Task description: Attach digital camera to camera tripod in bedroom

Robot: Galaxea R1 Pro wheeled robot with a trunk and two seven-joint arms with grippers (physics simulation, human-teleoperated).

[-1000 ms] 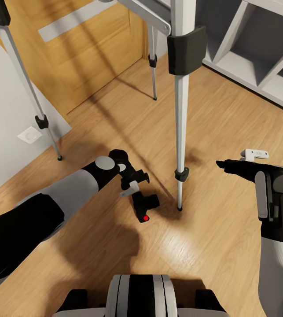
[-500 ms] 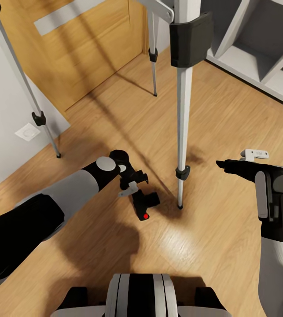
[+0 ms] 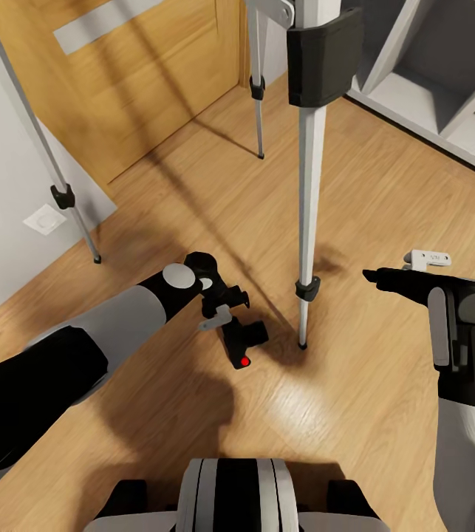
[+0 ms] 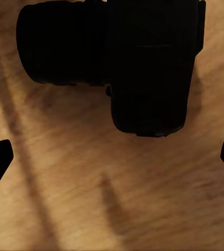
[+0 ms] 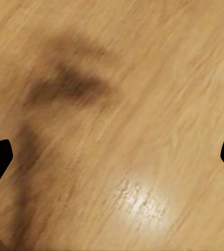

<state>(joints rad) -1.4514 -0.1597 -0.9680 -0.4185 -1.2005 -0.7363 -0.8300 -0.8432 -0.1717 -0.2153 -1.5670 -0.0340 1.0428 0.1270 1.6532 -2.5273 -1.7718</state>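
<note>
we held our left gripper (image 3: 226,319) over the digital camera (image 3: 243,344), jaws apart, ready to grasp it on the floor (image 3: 355,192) beside the camera tripod (image 3: 308,222); our right gripper (image 3: 374,277) idled, jaws apart.

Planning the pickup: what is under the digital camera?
The digital camera lies on the wood floor, beside a camera tripod foot. The open left tool hovers above it. The camera's underside is hidden.
</note>
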